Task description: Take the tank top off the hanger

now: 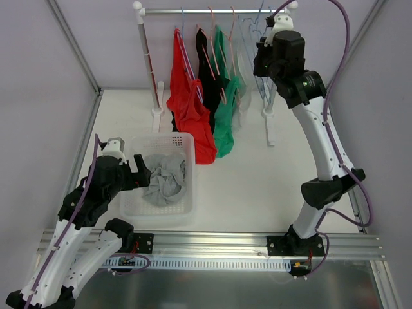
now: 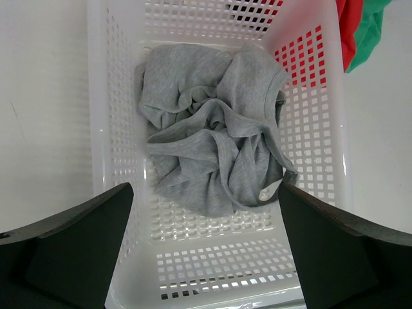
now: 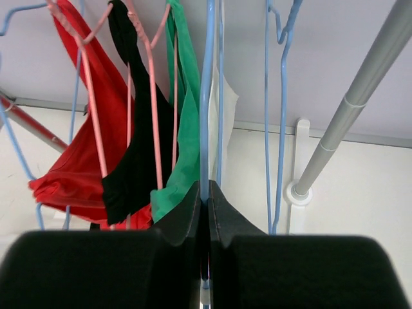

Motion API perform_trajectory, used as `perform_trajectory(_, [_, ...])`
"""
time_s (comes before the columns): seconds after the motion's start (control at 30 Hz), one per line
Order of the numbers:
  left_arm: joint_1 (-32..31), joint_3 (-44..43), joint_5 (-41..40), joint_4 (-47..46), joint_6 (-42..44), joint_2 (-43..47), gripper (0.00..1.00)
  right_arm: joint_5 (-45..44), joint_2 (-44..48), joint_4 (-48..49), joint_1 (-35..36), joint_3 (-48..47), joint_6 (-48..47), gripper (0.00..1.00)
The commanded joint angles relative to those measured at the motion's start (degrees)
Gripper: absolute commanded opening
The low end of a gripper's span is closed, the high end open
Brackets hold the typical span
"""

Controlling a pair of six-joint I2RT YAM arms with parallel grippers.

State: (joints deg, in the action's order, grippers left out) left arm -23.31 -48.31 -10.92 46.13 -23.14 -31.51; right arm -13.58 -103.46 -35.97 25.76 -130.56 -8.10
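- Holding the blue hanger [image 3: 205,96] with the right gripper [image 3: 206,193], I have the jaws pinched tight on its wire, and I can't make out whether there's any cloth on it.
- The grey tank top [image 2: 212,141] lies crumpled in the white basket [image 2: 322,161], below my left gripper [image 2: 205,248], whose jaws stand wide and hold nothing.
- I'd lift the hook clear of the rail [image 1: 206,11] before bringing the hanger down, and back out straight so I don't snag the green top [image 3: 187,129] just beside it.
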Motion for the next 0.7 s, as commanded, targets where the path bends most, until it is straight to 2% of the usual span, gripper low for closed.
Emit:
perform_trajectory(0.0, [-0.42, 0.06, 0.11, -1.30, -0.16, 1.27, 0.99, 2.41, 7.12, 4.07, -0.18, 1.88, 0.98, 0.00])
perform_trajectory(0.37, [-0.51, -0.03, 0.99, -1.66, 0.28, 1.62, 0.99, 9.45, 24.34, -3.32, -0.53, 15.41, 0.54, 0.00])
perform_trajectory(0.5, [-0.42, 0.06, 1.95, -1.92, 0.64, 1.36, 0.99, 15.49, 36.18, -4.72, -0.53, 24.63, 0.19, 0.00])
perform_trajectory(0.67, [-0.51, -0.03, 4.14, -2.45, 1.51, 0.92, 0.99, 15.26, 50.00, -7.27, -0.45, 36.86, 0.89, 0.00])
